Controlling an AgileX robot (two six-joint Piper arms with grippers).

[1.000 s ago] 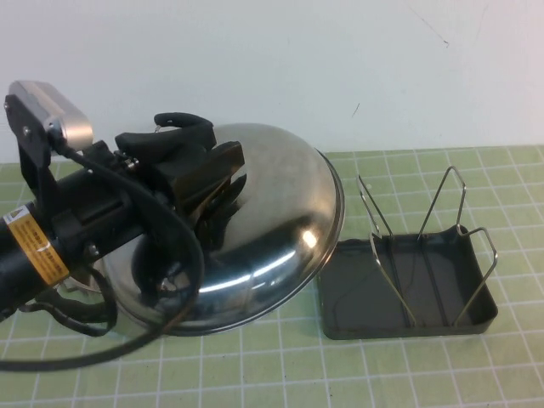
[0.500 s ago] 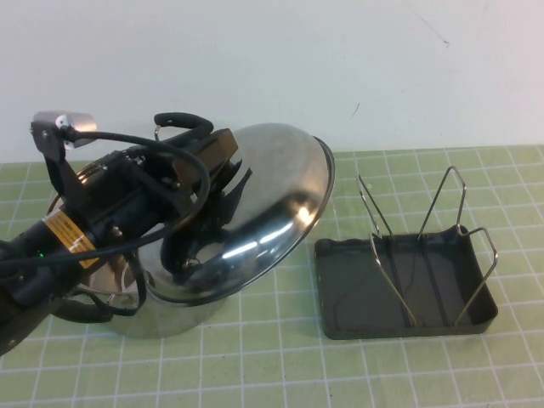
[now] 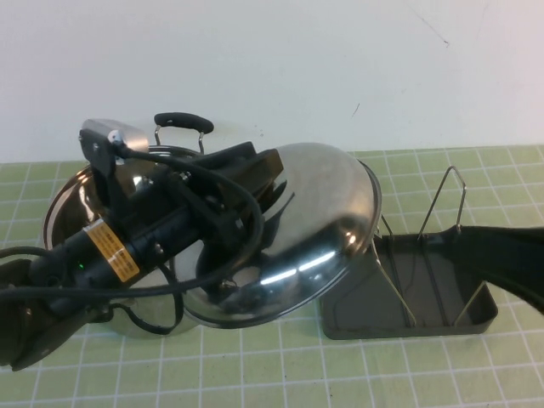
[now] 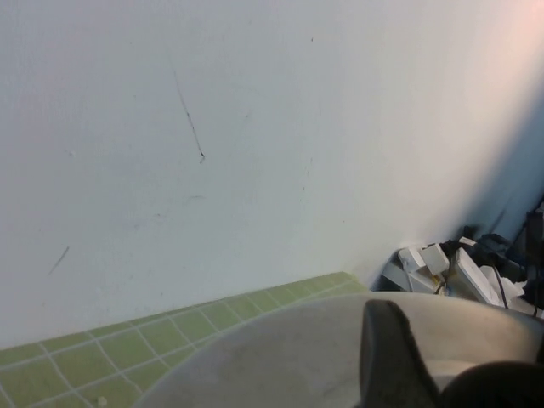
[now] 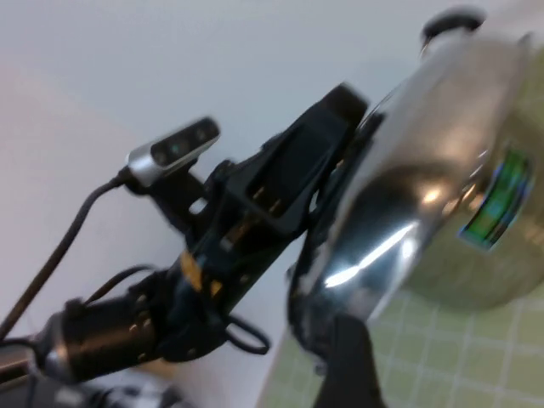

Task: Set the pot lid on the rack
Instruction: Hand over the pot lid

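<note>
Left gripper (image 3: pixel 255 183) clamps lid (image 3: pixel 319 225), tilted, at rack's (image 3: pixel 408 319) 9 o'clock. Right gripper (image 3: pixel 510 255) over rack, state unclear.

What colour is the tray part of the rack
Dark grey, clearest in the high view: the rack beside the pot lid in the left gripper.

Shiny silver pot lid (image 3: pixel 314 221); dark grey rack (image 3: pixel 408 289) at its 3 o'clock. Black left end effector (image 3: pixel 255 183). Green, white-gridded counter (image 3: pixel 272 374). Black right end effector (image 3: pixel 510 255) at 3 o'clock.
</note>
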